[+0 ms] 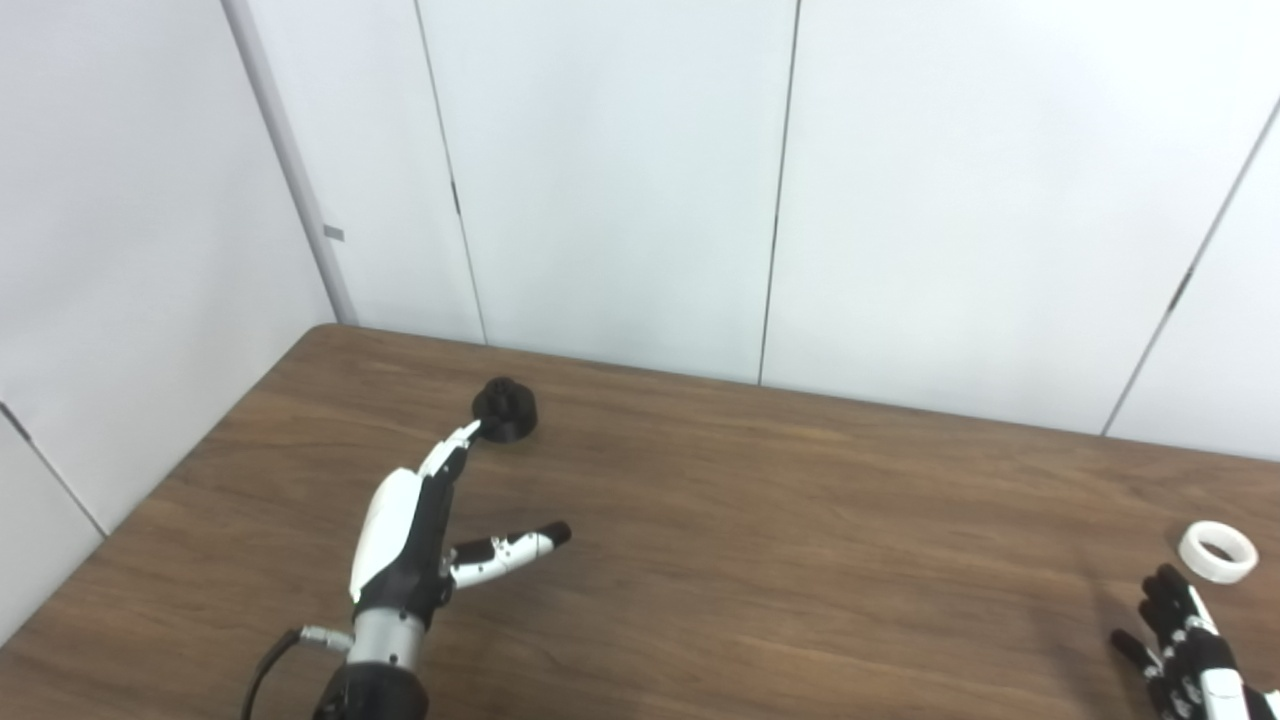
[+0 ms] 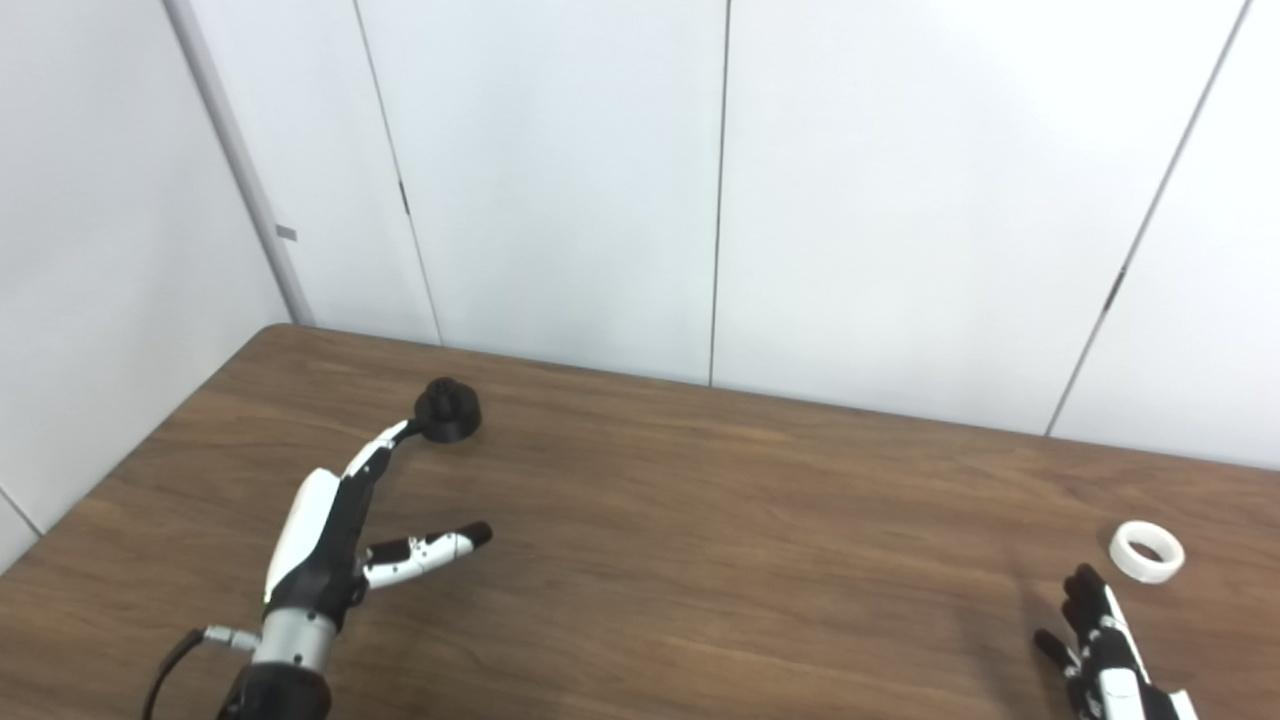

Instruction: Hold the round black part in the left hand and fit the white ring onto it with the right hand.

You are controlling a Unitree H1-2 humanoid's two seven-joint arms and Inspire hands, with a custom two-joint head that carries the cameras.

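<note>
Neither pickup is complete, so we judge the task to be at its opening stage. The black part [image 1: 506, 408] stands on the table [image 1: 760, 520] toward the far left, and we hold nothing yet. Our left hand [image 1: 410, 525] is spread, its fingers extended toward the part and the thumb angled out to the side. The fingertips [image 1: 468, 432] reach the near edge of the part; we cannot tell whether they touch it or stop just short.

The ring [image 1: 1217, 551] lies flat on the table at the far right, well apart from the part. Our right hand [image 1: 1185, 640] sits just on the near side of the ring, not touching it, with its fingers apart and empty.

Remaining, in our judgement: close the left hand around the part and lift it; take the ring with the right hand; bring the two together; seat the ring on the part.

View differences are minor. The left eye view places the ring close to the picture's right edge and crops the right hand at the corner. The right eye view shows bare table beyond the ring and a clearer gap between ring and right fingertips [image 2: 1082, 585].
</note>
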